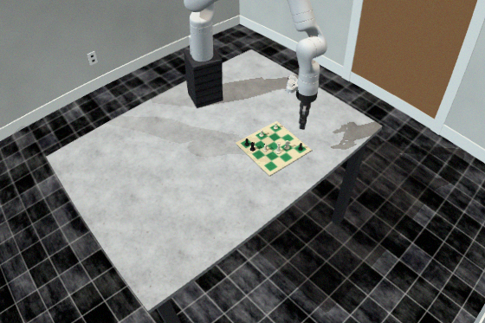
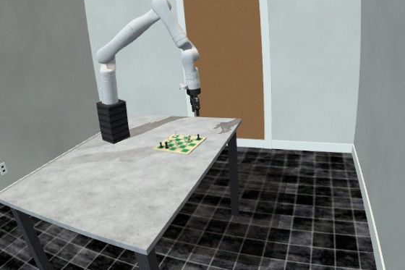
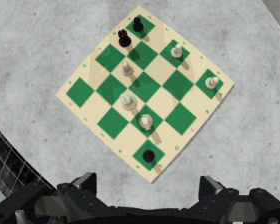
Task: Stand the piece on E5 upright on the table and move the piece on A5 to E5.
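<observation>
A small green and cream chessboard [image 1: 274, 147] lies near the table's right edge; it also shows in the exterior view [image 2: 180, 143] and the wrist view [image 3: 145, 92]. Two black pieces [image 3: 131, 31] stand close together by one corner. A third black piece [image 3: 148, 156] stands by the corner nearest the wrist camera. Several white pieces are spread over the board, one of them [image 3: 145, 121] next to that black piece. The edge letters are too small to read, and I cannot tell which piece lies down. My gripper [image 1: 302, 125] is open and empty, pointing down, high above the board's far edge.
The arm's black base block [image 1: 204, 80] stands at the table's back. The table's right edge [image 1: 368, 141] is close beyond the board. A brown door [image 2: 222, 49] is behind the table.
</observation>
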`<state>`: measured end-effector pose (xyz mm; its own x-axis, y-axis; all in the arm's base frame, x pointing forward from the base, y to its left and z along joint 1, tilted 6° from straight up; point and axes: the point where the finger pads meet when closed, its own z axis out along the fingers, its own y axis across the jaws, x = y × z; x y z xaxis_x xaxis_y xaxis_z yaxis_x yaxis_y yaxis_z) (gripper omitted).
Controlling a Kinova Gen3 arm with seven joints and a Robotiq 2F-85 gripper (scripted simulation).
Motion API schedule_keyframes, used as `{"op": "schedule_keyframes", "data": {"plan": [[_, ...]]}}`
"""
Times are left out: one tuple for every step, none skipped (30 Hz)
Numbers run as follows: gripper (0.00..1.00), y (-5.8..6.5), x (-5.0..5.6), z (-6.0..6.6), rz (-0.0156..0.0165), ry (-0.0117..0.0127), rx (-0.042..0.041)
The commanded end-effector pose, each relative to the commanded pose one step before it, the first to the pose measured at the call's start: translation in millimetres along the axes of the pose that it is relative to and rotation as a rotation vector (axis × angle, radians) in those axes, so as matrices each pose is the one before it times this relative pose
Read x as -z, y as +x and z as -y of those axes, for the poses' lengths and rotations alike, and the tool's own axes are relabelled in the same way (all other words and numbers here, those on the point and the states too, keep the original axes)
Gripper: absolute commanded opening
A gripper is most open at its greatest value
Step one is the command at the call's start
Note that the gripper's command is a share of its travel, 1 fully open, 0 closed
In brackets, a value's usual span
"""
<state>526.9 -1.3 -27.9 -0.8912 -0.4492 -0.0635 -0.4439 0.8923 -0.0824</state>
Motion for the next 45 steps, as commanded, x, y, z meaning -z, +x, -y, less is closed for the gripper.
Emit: {"op": "schedule_keyframes", "data": {"plan": [[1.00, -1.24, 1.31, -0.26, 0.00266, 0.00082, 0.00131], [1.00, 0.00, 0.00, 0.00, 0.00000, 0.00000, 0.00000], [1.00, 0.00, 0.00, 0.00, 0.00000, 0.00000, 0.00000], [1.00, 0.00, 0.00, 0.00, 0.00000, 0.00000, 0.00000], [1.00, 0.00, 0.00, 0.00, 0.00000, 0.00000, 0.00000], [1.00, 0.00, 0.00, 0.00, 0.00000, 0.00000, 0.00000], [1.00, 0.00, 0.00, 0.00, 0.00000, 0.00000, 0.00000], [1.00, 0.00, 0.00, 0.00, 0.00000, 0.00000, 0.00000], [1.00, 0.00, 0.00, 0.00, 0.00000, 0.00000, 0.00000], [1.00, -0.01, -0.52, 0.00, -0.00001, 0.00000, -0.00001], [1.00, 0.00, 0.00, 0.00, 0.00000, 0.00000, 0.00000], [1.00, 0.00, 0.00, 0.00, 0.00000, 0.00000, 0.00000], [1.00, -0.02, -2.94, -0.01, -0.00003, 0.00000, -0.00004], [1.00, 0.02, -6.05, -0.05, -0.00008, -0.00004, -0.00018], [1.00, 0.16, -8.49, -0.12, -0.00013, -0.00013, -0.00044], [1.00, 0.36, -9.40, -0.19, -0.00018, -0.00025, -0.00074], [1.00, 0.49, -8.51, -0.23, -0.00020, -0.00031, -0.00091], [1.00, 0.45, -6.09, -0.20, -0.00016, -0.00026, -0.00079], [1.00, 0.25, -2.96, -0.10, -0.00008, -0.00014, -0.00043], [1.00, 0.05, -0.53, -0.02, -0.00002, -0.00003, -0.00008], [0.34, 0.00, 0.00, 0.00, 0.00000, 0.00000, 0.00000], [0.34, 0.00, 0.00, 0.00, 0.00000, 0.00000, 0.00000], [0.34, 0.00, 0.00, 0.00, 0.00000, 0.00000, 0.00000], [0.34, 0.00, 0.00, 0.00, 0.00000, 0.00000, 0.00000], [0.34, 0.00, 0.00, 0.00, 0.00000, 0.00000, 0.00000], [0.34, 0.00, 0.00, 0.00, 0.00000, 0.00000, 0.00000], [0.34, 0.00, 0.00, 0.00, 0.00000, 0.00000, 0.00000], [0.34, 0.00, 0.00, 0.00, 0.00000, 0.00000, 0.00000], [0.34, 0.00, 0.00, 0.00, 0.00000, 0.00000, 0.00000], [0.34, 0.00, 0.00, 0.00, 0.00000, 0.00000, 0.00000], [0.34, 0.00, 0.00, 0.00, 0.00000, 0.00000, 0.00000], [0.34, 0.00, 0.00, 0.00, 0.00000, 0.00000, 0.00000], [0.34, 0.00, 0.00, 0.00, 0.00000, 0.00000, 0.00000], [0.34, 0.00, 0.00, 0.00, 0.00000, 0.00000, 0.00000], [0.34, 0.00, 0.00, 0.00, 0.00000, 0.00000, 0.00000], [0.34, 0.00, 0.00, 0.00, 0.00000, 0.00000, 0.00000], [0.34, 0.00, 0.00, 0.00, 0.00000, 0.00000, 0.00000], [0.34, 0.00, 0.00, 0.00, 0.00000, 0.00000, 0.00000], [0.34, 0.00, 0.00, 0.00, 0.00000, 0.00000, 0.00000], [0.34, 0.00, 0.00, 0.00, 0.00000, 0.00000, 0.00000], [0.34, 0.00, 0.00, 0.00, 0.00000, 0.00000, 0.00000], [0.34, 0.00, 0.00, 0.00, 0.00000, 0.00000, 0.00000], [0.34, 0.00, 0.00, 0.00, 0.00000, 0.00000, 0.00000], [0.34, 0.00, 0.00, 0.00, 0.00000, 0.00000, 0.00000], [0.34, 0.00, 0.00, 0.00, 0.00000, 0.00000, 0.00000]]}}
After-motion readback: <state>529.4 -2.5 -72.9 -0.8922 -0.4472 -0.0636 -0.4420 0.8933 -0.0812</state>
